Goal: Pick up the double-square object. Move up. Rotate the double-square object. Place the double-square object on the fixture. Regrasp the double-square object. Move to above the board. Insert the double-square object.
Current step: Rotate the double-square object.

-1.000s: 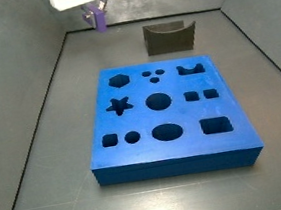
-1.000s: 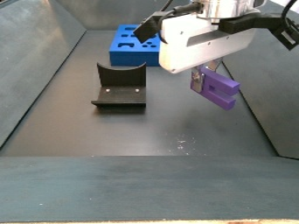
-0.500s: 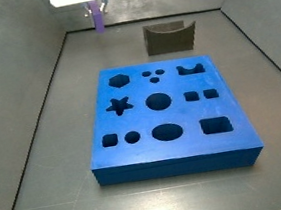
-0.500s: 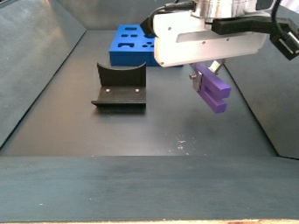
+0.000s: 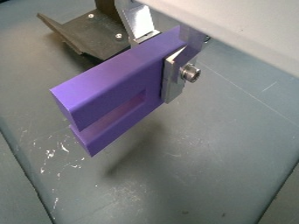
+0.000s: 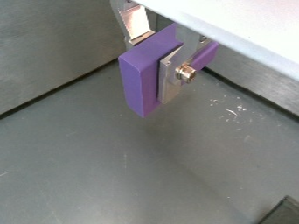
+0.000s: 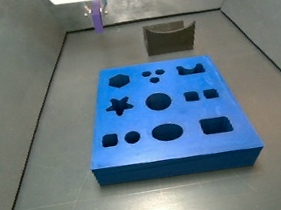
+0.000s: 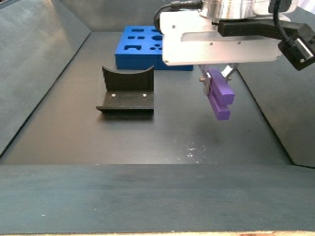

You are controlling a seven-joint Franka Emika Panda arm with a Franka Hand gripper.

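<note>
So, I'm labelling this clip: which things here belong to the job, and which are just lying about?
Job:
- flat purple double-square object, clamped in the gripper above the floor
- dark notched fixture
- blue board with cut-outs

Lying about:
- nothing visible

We're looking into a robot test cell in a lab: grey metal walls [image 8: 43,69] are enclosing a bare dark floor [image 8: 147,138], nothing homely anywhere. The gripper [image 8: 216,79] is hanging above that floor, clamping the purple block [image 8: 222,97]. The fixture [image 8: 125,92] is sitting bolted to its base plate, and the blue board [image 7: 168,112] is lying flat, showing rows of shaped test cut-outs in both side views.
</note>
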